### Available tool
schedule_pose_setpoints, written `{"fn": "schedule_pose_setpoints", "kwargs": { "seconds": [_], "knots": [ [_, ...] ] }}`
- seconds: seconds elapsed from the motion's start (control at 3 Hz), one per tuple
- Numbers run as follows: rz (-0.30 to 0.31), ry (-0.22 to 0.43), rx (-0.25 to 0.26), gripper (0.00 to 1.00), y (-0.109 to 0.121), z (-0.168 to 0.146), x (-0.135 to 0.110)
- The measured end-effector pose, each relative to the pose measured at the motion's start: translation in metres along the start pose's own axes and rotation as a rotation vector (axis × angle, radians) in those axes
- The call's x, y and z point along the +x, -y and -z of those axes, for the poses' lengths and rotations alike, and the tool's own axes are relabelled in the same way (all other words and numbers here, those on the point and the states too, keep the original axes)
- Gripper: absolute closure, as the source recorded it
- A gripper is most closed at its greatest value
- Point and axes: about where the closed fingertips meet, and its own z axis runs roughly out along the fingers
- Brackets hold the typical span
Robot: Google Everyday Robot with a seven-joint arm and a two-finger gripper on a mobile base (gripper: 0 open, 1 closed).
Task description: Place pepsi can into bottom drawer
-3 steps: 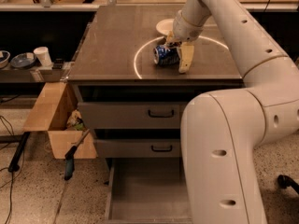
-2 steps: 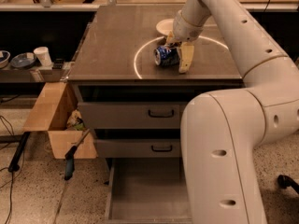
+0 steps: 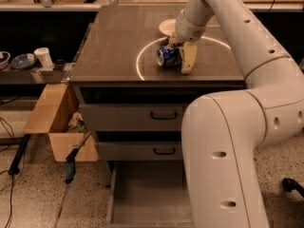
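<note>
Gripper [image 3: 179, 58] on cabinet top [image 3: 118, 42], jaws clasped around sideways pepsi can [image 3: 167, 57], bottom drawer [image 3: 147, 198] open below

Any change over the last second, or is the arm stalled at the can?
The gripper closed on the can. The tool is at the same spot low over the tabletop, close beside the pepsi can, which lies on its side where it was, in front of the white bowl. The bottom drawer is open as before.
</note>
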Motion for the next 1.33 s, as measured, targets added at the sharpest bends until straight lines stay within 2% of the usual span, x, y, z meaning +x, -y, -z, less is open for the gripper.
{"fn": "schedule_pose_setpoints", "kwargs": {
  "seconds": [0.67, 1.0, 1.33],
  "knots": [
    [0.000, -0.009, 0.061, 1.00, 0.012, 0.013, -0.001],
    [-0.014, -0.012, 0.091, 1.00, 0.003, 0.035, -0.008],
    [-0.014, -0.012, 0.091, 1.00, 0.003, 0.035, -0.008]
  ]
}}
